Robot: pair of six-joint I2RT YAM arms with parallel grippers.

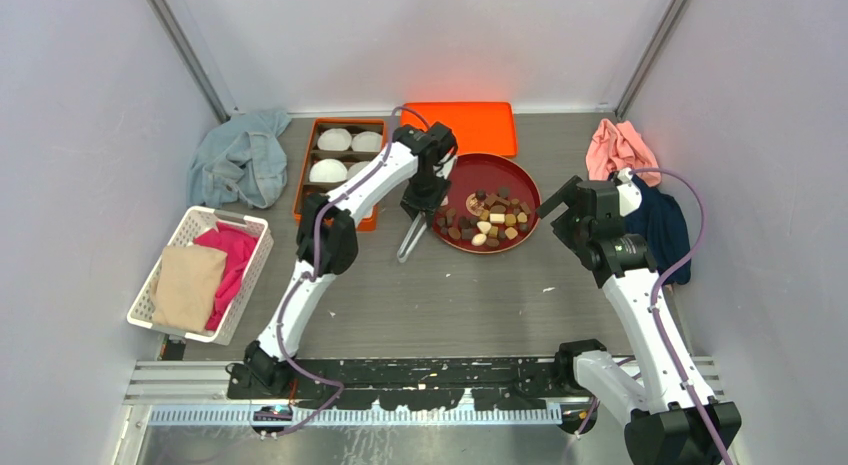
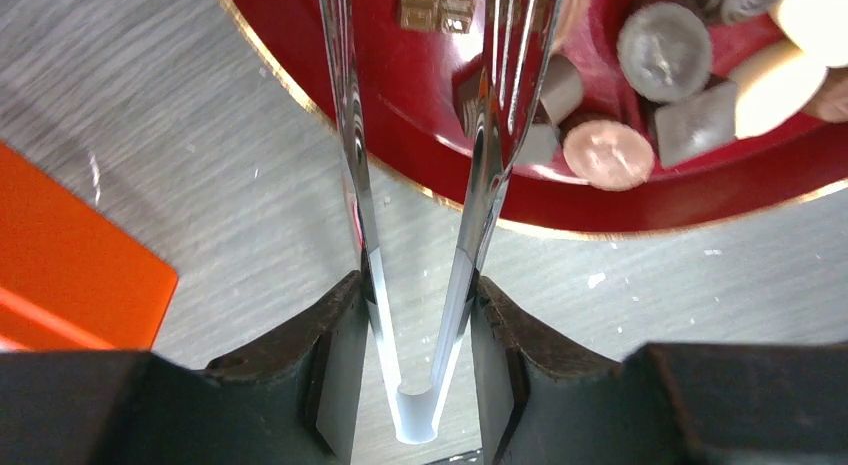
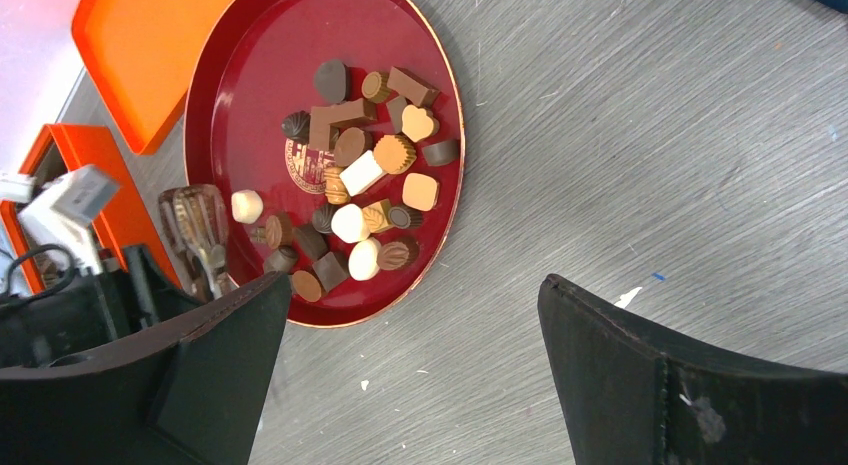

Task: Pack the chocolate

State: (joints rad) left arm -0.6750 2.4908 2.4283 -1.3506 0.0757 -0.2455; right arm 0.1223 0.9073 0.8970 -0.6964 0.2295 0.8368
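Observation:
The chocolate [image 1: 490, 220] is a heap of dark brown, tan and cream-white pieces on a round red plate [image 1: 495, 173]. It also shows in the left wrist view [image 2: 665, 50] and the right wrist view [image 3: 365, 175]. My left gripper [image 1: 420, 210] [image 2: 415, 285] is shut on metal tongs [image 1: 408, 240] [image 2: 485, 175] near their bend. The tong arms stand apart and reach over the plate's left rim [image 2: 600, 205]; a brown piece shows between them, and their tips are cut off. My right gripper [image 1: 560, 205] [image 3: 412, 285] is open and empty, just right of the plate [image 3: 260, 85].
An orange box [image 1: 305, 175] holding white fluted paper cups [image 1: 333, 140] stands left of the plate. An orange lid [image 1: 475, 127] lies behind it. A white basket [image 1: 165, 255] with cloths is at the left. Blue [image 1: 240, 160], pink [image 1: 618, 150] and navy [image 1: 660, 225] cloths lie around.

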